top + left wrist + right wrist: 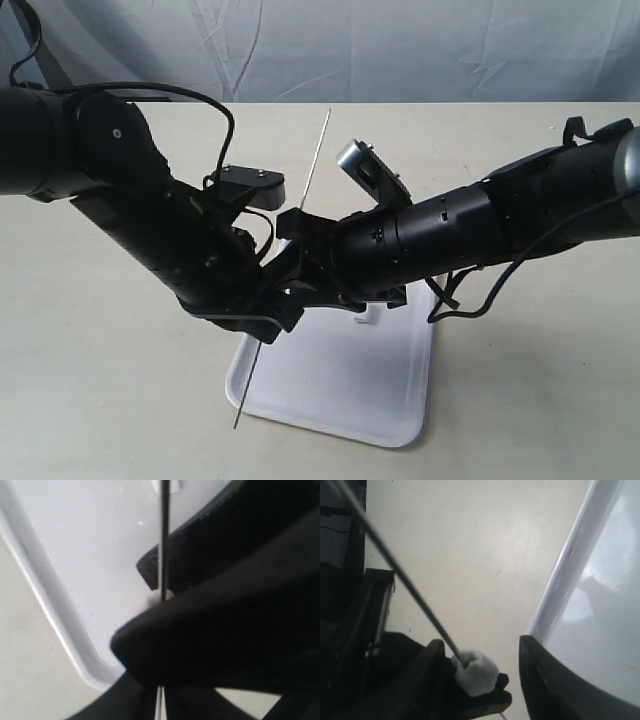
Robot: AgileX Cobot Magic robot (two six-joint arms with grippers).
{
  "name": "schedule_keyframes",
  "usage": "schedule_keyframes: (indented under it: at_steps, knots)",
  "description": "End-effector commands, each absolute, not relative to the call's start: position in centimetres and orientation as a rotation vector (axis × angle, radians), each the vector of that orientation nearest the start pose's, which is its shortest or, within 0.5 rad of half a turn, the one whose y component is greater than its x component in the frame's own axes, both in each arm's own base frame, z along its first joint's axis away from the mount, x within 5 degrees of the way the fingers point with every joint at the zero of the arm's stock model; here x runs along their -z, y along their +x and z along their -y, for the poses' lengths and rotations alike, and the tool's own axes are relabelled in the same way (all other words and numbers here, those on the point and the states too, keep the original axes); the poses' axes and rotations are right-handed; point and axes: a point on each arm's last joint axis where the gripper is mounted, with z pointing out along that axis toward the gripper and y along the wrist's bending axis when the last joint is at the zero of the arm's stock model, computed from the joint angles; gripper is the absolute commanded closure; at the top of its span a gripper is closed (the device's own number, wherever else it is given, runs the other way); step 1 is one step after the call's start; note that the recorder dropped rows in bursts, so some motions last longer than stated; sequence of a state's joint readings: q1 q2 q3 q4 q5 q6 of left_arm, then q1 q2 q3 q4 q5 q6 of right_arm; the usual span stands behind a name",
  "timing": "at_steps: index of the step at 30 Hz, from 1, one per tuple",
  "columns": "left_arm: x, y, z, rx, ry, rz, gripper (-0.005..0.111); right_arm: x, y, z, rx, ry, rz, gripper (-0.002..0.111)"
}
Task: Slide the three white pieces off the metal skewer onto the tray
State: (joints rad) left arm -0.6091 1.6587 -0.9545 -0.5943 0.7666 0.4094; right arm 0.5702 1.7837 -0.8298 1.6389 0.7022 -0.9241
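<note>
My left gripper (262,322) is shut on the metal skewer (316,158), which slants over the near left part of the white tray (400,400). One white piece (476,672) sits on the skewer (395,565) right at the left gripper's tips. My right gripper (481,647) is open around that piece; one finger (427,670) touches it and the other (545,675) stands apart. In the left wrist view the piece (159,598) peeks out beside the skewer (163,530), mostly hidden by a black finger. A white bit (175,485) lies on the tray (45,590). The third piece is hidden.
Both arms cross above the tray's far end (425,300) in the exterior view. The beige table (90,400) surrounds the tray. A grey cloth backdrop (400,50) hangs behind the table's far edge.
</note>
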Motion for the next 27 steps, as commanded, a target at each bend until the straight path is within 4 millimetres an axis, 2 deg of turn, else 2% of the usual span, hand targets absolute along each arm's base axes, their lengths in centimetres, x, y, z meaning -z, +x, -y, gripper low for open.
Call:
schedule_keyframes:
  at_steps: [1, 8, 13, 15, 27]
  knots:
    - [-19.95, 23.03, 20.54, 0.729, 0.874, -2.766, 0.107, -16.55, 24.1, -22.66, -1.363, -0.185, -2.611, 0.063]
    - [-20.0, 23.17, 20.63, 0.734, 0.865, -2.748, 0.107, -16.53, 24.19, -22.64, -1.356, -0.171, -2.609, 0.066]
    - [-20.02, 23.24, 20.65, 0.733, 0.857, -2.742, 0.107, -16.52, 24.22, -22.63, -1.354, -0.167, -2.608, 0.091]
    - [-20.01, 23.25, 20.64, 0.73, 0.862, -2.739, 0.107, -16.56, 24.28, -22.64, -1.357, -0.15, -2.605, 0.096]
    - [-20.0, 23.05, 20.67, 0.739, 0.874, -2.752, 0.107, -16.58, 24.83, -22.55, -1.34, -0.042, -2.584, 0.096]
